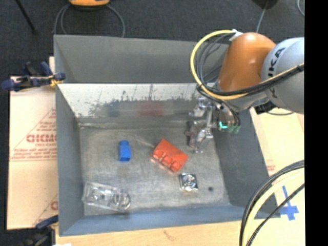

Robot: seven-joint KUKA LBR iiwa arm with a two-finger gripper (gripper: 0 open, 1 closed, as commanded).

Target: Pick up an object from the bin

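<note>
On the arm (287,70) you can read the dark letters "KA" on the grey link just right of the orange cover (243,60); the rest of the word is out of sight. Any marks on the things in the bin (128,60) are too small for you to read.

Count four loose things on the bin's floor, one of each kind. One orange-red brick (169,155) lies near the middle, turned at a slant, with dark grooves across its top. One blue block (124,150) stands well apart to the brick's left. One shiny metal piece (188,182) lies just below the brick's right end, near it but apart. One clear plastic piece (106,196), crumpled and with rounded shapes inside, lies in the near left corner, well apart from the others.

The gripper (201,140) hangs at the right of the floor, near the back wall, just beside the brick's upper right corner; you cannot tell whether it touches the brick. The brick is the thing nearest to it and rests on the floor. You cannot tell whether the jaws are released or clenched, since the metal parts overlap from this angle. A small green light (225,126) glows on the wrist just right of the gripper, and yellow and black cables (195,60) loop out from the cover's left side.
</note>
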